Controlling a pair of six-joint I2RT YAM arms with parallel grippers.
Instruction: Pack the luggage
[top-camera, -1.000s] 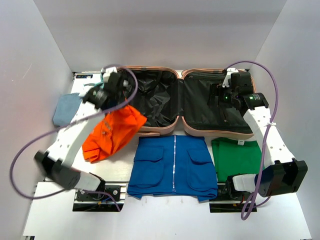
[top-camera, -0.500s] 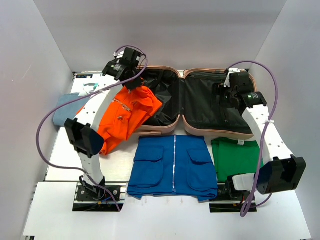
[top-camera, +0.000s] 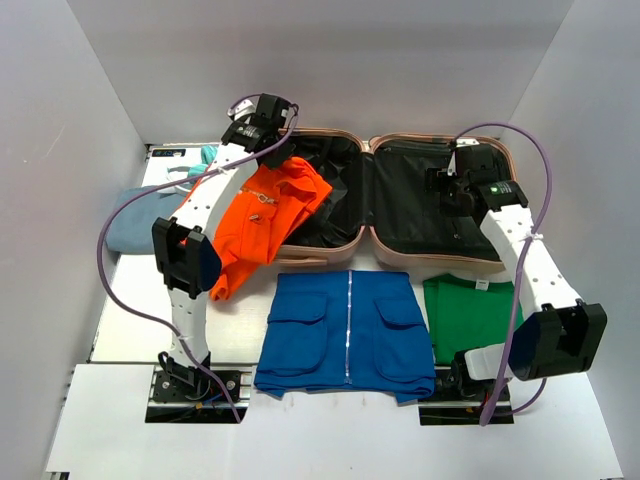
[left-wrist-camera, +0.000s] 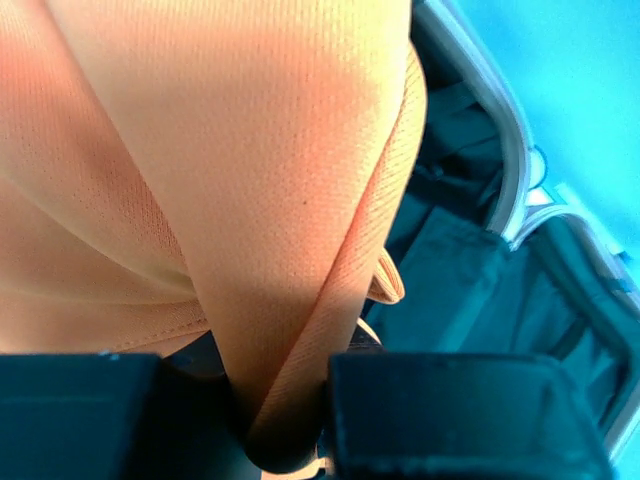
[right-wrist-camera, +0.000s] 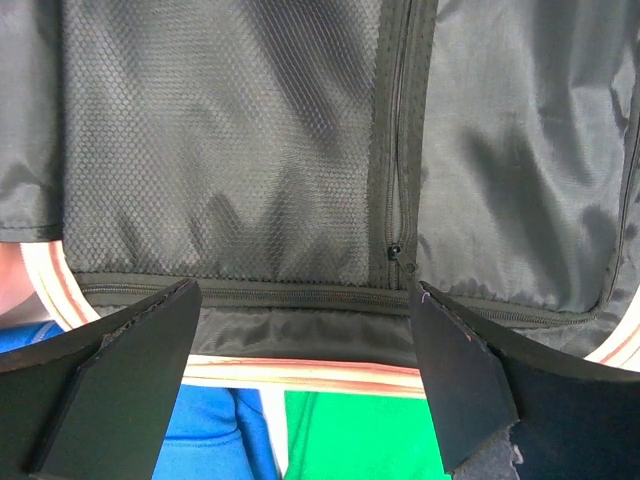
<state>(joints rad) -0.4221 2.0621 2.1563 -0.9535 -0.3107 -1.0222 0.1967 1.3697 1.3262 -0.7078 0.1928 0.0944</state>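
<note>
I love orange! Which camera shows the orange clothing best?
The top camera: the whole orange garment hangs from the left gripper, partly over the luggage. The left wrist camera shows just a pinched fold up close. The right wrist camera shows none of it.

The orange garment (top-camera: 265, 215) hides part of the luggage's (top-camera: 430, 262) left half (the left arm (top-camera: 208, 200) partly hides a pale blue cloth (top-camera: 125, 225)).
</note>
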